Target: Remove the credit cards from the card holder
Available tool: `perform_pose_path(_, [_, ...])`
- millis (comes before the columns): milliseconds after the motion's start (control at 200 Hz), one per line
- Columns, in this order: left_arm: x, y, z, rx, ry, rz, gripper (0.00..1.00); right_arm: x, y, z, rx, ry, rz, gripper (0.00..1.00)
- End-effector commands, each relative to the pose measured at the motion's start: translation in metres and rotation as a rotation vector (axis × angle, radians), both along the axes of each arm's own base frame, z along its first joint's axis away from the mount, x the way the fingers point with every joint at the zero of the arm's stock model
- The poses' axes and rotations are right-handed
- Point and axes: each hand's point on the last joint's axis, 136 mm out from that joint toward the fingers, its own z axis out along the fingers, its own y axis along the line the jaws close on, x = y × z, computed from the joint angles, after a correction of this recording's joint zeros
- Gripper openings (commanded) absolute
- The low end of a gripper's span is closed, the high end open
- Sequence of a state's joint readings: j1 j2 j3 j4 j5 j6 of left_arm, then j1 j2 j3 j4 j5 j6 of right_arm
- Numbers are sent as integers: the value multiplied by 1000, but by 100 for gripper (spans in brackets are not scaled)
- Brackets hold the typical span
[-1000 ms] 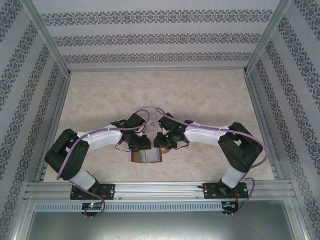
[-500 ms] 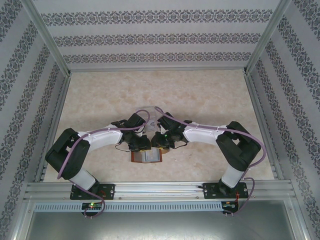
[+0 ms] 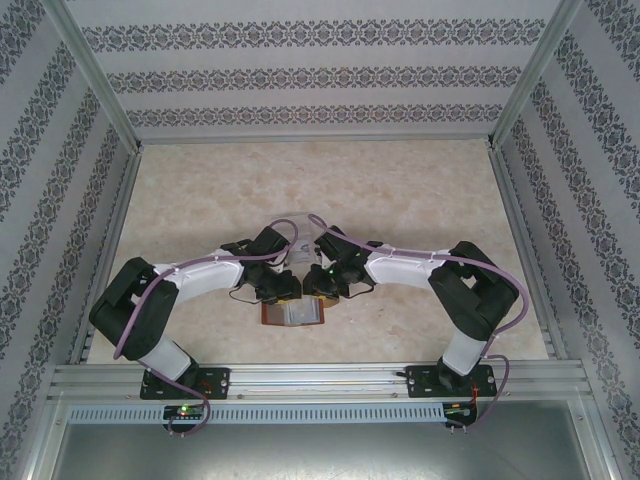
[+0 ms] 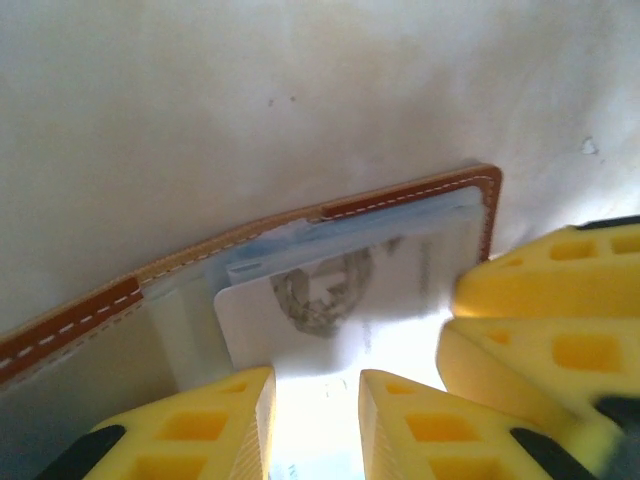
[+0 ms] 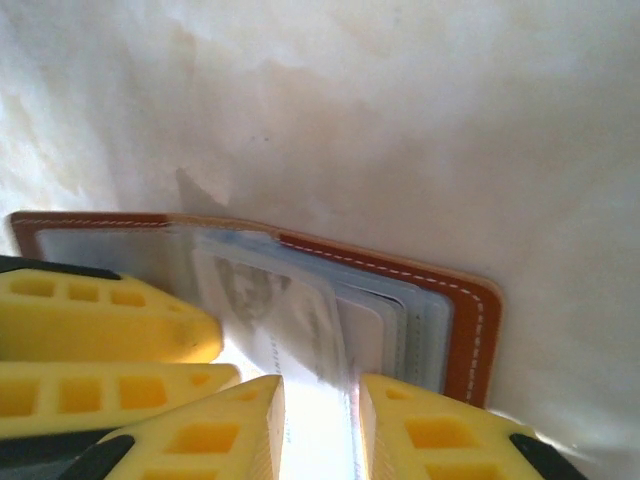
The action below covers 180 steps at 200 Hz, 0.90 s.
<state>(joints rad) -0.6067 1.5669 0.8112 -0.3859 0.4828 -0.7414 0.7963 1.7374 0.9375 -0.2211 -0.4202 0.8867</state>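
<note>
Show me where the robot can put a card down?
Bare table lies along the back wall, and right of the holder toward the right arm's base. It's crowded where the left gripper and right gripper meet over the holder.

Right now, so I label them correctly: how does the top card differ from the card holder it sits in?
The card is pale white with faint grey print; the card holder is reddish-brown leather with white stitching. The card is one thin sheet; the card holder has layered grey-blue pockets. The card sticks partly out; the card holder lies spread open. Both are rectangular with rounded corners.
</note>
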Motion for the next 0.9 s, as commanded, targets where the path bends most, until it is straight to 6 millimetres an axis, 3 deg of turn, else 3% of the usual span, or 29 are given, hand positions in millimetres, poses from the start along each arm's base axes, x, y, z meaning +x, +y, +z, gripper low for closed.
perform_pose_path(0, [5, -5, 14, -48, -46, -2, 28, -6, -13, -10, -62, 6, -16, 28])
perform_pose_path(235, [6, -3, 19, -51, -68, 14, 25, -1, -13, 12, -39, -41, -28, 27])
perform_pose_path(435, [3, 6, 13, -5, -57, 25, 21, -1, 3, 22, 38, -40, -10, 26])
perform_pose_path(634, [2, -1, 7, -44, -35, 24, 19, -2, 10, 10, 40, -6, 8, 26])
perform_pose_path(894, [-1, -2, -3, -46, -10, 21, 17, -6, 4, -6, 0, 21, 4, 27])
